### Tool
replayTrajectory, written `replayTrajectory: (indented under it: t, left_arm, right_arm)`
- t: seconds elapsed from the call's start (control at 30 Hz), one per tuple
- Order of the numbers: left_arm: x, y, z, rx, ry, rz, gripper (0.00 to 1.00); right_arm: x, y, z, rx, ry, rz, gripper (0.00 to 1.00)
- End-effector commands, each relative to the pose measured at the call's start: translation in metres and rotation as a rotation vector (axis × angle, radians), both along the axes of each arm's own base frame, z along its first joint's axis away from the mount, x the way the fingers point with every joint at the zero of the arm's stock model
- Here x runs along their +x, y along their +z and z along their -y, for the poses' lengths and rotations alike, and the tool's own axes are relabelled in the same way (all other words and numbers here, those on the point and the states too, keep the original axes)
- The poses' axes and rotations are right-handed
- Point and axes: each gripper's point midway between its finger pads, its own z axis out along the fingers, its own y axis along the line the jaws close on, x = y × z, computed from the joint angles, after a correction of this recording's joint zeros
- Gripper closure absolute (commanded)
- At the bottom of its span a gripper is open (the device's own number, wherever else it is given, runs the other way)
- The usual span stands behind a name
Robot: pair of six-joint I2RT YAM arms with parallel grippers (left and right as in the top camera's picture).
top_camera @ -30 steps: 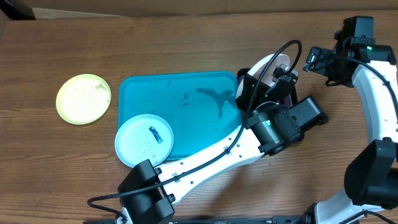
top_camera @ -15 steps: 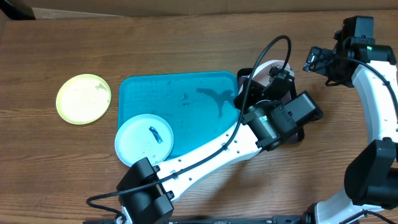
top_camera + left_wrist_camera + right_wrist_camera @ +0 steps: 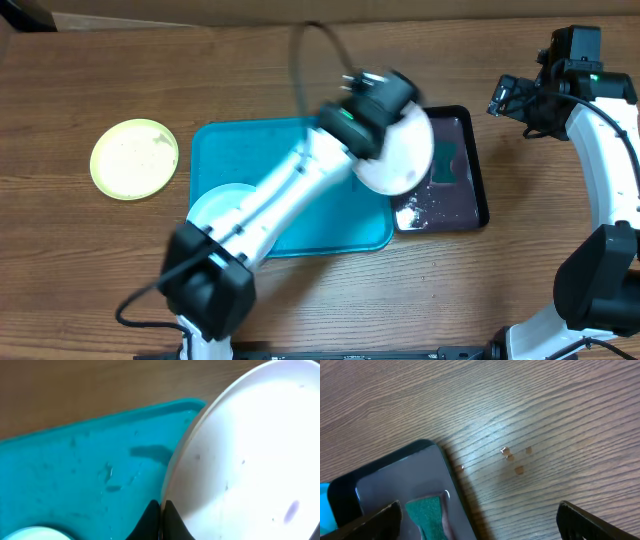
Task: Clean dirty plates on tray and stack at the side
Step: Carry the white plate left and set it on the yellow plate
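Holding white plate (image 3: 405, 150) over tray (image 3: 235, 155) in clamped left pincer (image 3: 161, 512); right pincer (image 3: 480, 522) apart; next, probably: stack on yellow plate (image 3: 134, 159).

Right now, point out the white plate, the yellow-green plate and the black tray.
white plate (image 3: 405, 155), overhead view, middle of its face.
yellow-green plate (image 3: 134, 159), overhead view, its cream centre.
black tray (image 3: 455, 205), overhead view, bare purple floor.

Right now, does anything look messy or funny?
Yes. A white foamy patch lies in the black tray's corner, and the white plate in the left gripper has a purplish smudge.
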Motion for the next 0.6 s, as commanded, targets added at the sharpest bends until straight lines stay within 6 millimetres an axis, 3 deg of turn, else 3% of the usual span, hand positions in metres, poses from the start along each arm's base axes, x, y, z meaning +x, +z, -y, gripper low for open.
replayTrajectory:
  t: [0.0,0.27,0.57]
  left_arm:
    - [0.005,0.000,-0.016,-0.279,0.060,-0.183,0.96]
    - [0.021,-0.010,-0.173,-0.369,0.438,-0.318,0.96]
    - [-0.012,-0.018,-0.333,-0.326,0.840,-0.346,0.96]
  right_arm:
    - [0.002,0.009,-0.002,0.001,-0.002,0.027,0.00]
    - [0.002,0.009,-0.002,0.001,-0.002,0.027,0.00]
    - [0.002,0.009,-0.002,0.001,-0.002,0.027,0.00]
